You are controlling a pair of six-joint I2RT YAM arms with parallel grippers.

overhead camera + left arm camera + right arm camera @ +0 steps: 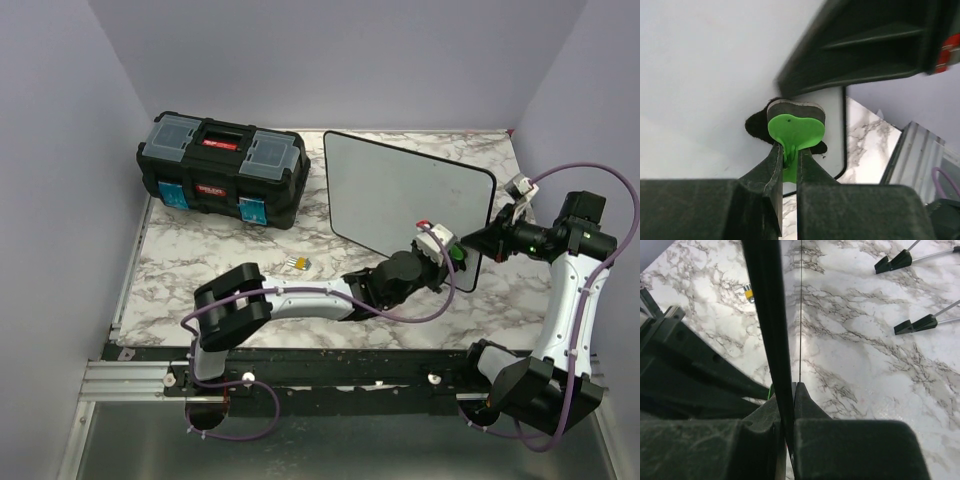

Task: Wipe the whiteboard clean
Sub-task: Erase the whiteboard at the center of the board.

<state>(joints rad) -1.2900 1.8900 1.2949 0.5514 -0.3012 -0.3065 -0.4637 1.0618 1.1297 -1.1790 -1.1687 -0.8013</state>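
The whiteboard (400, 195) is pinched at its 4 o'clock rim by the right jaws. The green eraser (795, 127), clamped in the left jaws, should be pressed flat.

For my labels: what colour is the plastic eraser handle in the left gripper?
The rounded eraser handle is bright green; left wrist view shows it best.

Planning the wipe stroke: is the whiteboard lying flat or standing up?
Standing up: the right gripper clamps the whiteboard by its rim, which its wrist camera sees edge-on with table on both sides.
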